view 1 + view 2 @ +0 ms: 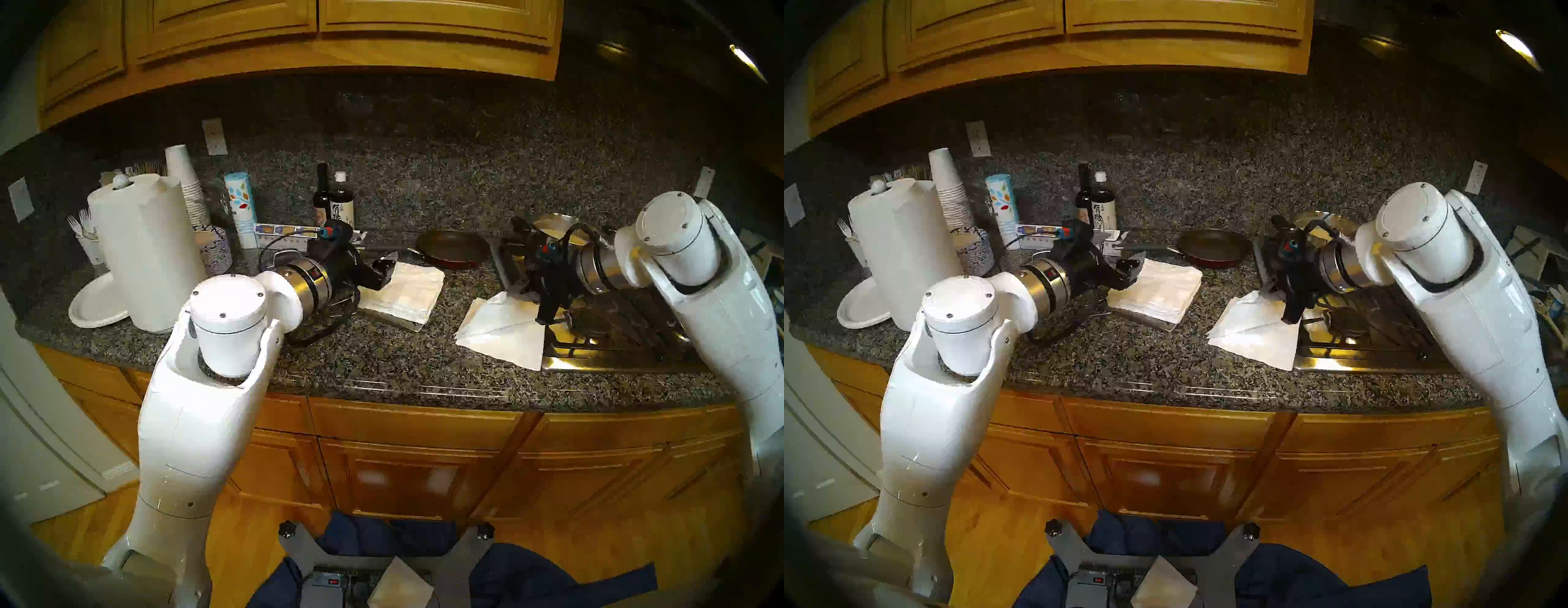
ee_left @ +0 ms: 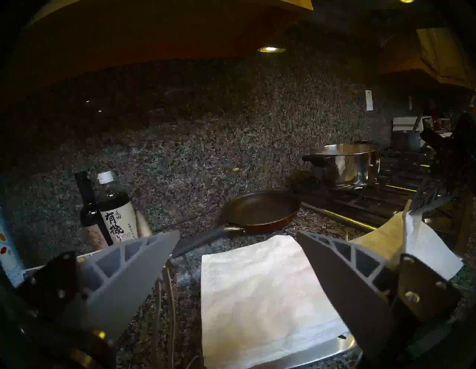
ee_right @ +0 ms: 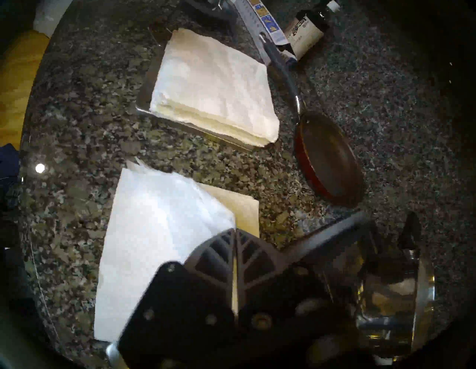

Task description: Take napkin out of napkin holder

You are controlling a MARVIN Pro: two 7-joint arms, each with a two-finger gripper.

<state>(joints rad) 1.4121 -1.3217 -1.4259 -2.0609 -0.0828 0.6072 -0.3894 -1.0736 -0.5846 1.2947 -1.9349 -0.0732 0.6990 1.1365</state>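
Speckled dark granite worktop (image 1: pixel 382 365) runs under honey-coloured wooden cabinets on my feed. Far left I see a tall white paper towel roll (image 1: pixel 146 250) beside a white paper plate (image 1: pixel 91 308). Next comes my left gripper (image 2: pixel 237 247), pointing level with its grey fingers spread wide and holding nothing, just above the near edge of a thick stack of white napkins (image 1: pixel 403 291). That stack sits on the flat square silvery metal napkin holder (image 2: pixel 322 353), whose tray rim shows under the stack's front. Behind it stand two dark bottles (image 1: pixel 333 199), and a round dark frying pan with a red outside (image 1: pixel 452 250) lies just right of the stack. Further right, the single thin white paper napkin (image 1: pixel 502 335) is out of the holder, lying on the worktop by the steel stove (image 1: pixel 615 339). My right gripper (image 3: pixel 235 234) points steeply down, its fingers pressed together on that napkin's upper corner.
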